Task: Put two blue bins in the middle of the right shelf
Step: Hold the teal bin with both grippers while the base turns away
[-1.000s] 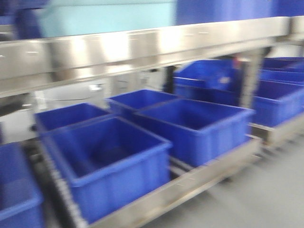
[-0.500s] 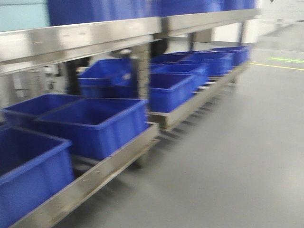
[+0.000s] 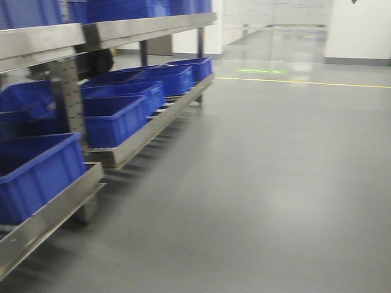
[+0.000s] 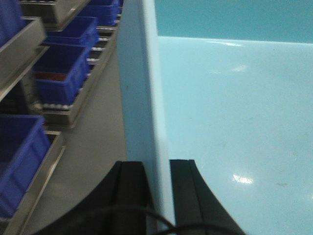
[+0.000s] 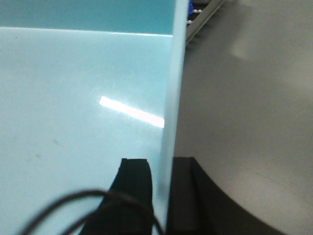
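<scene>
I hold a light-blue bin between both arms. In the left wrist view its left wall [image 4: 142, 73] runs up between the black fingers of my left gripper [image 4: 156, 164], which is shut on it, with the bin's pale floor [image 4: 234, 98] to the right. In the right wrist view my right gripper [image 5: 162, 161] is shut on the right wall [image 5: 176, 73]. Dark blue bins [image 3: 113, 119] sit on the low level of a steel shelf [image 3: 140, 27] at the left of the front view. Neither gripper nor the held bin shows there.
The nearest dark blue bin [image 3: 36, 174] sits at the lower left, with more bins [image 3: 183, 70] further along the rack. Grey floor [image 3: 275, 183] fills the right, crossed far off by a yellow line [image 3: 305, 82]. Shelf bins [image 4: 58, 78] pass on my left.
The front view has swung to the right. The shelf and its bins slid from the middle to the left edge, and grey floor now fills most of the frame.
</scene>
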{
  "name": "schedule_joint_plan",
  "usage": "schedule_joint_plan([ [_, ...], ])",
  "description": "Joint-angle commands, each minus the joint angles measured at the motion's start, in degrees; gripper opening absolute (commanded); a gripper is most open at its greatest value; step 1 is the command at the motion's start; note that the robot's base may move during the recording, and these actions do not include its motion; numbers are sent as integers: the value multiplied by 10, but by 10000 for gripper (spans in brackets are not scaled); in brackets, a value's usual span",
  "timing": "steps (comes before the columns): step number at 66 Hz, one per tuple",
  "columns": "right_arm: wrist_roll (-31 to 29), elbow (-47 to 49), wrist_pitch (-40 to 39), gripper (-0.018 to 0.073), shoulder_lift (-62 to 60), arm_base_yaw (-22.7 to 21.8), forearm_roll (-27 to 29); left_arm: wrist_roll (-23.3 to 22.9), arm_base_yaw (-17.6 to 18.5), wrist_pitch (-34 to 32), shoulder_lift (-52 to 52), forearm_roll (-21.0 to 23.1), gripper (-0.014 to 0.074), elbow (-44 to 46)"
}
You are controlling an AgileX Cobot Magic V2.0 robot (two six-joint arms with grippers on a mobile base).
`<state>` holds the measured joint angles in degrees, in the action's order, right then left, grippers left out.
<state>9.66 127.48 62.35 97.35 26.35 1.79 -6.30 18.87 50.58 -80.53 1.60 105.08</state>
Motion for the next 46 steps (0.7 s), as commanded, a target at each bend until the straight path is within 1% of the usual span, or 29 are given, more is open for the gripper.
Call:
schedule_joint_plan([
  [1,-7,5,-25,-153,-5,1,19,0,3,-40,7,37,-111,8],
  [46,-7,5,-25,-153,-5,1,19,0,3,-40,7,37,-111,8],
])
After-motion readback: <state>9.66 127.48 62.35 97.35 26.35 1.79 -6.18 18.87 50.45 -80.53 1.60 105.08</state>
